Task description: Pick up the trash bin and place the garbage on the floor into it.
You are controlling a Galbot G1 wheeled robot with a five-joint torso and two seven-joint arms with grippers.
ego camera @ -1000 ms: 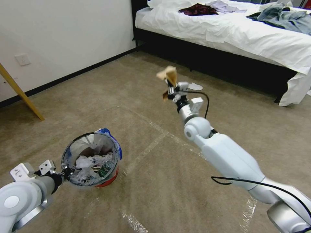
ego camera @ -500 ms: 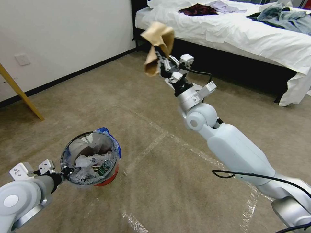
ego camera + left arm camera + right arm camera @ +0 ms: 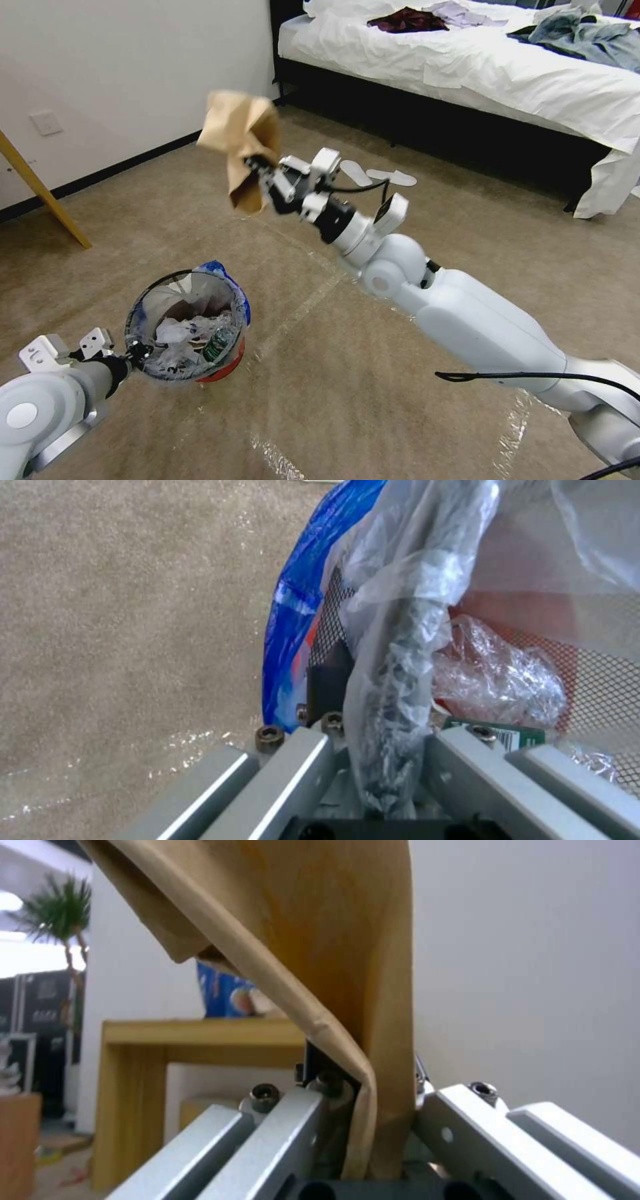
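One crumpled brown carton [image 3: 241, 148] in right pincer [image 3: 257, 175]

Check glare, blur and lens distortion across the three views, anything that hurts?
Head view: wide-angle bend at the edges; tape lines on the floor glint; brown carton in the right gripper is blurred. Left wrist view: the trash bin liner is close and soft, left gripper clamped on its rim. Right wrist view: bright window far off, the carton is fairly sharp.
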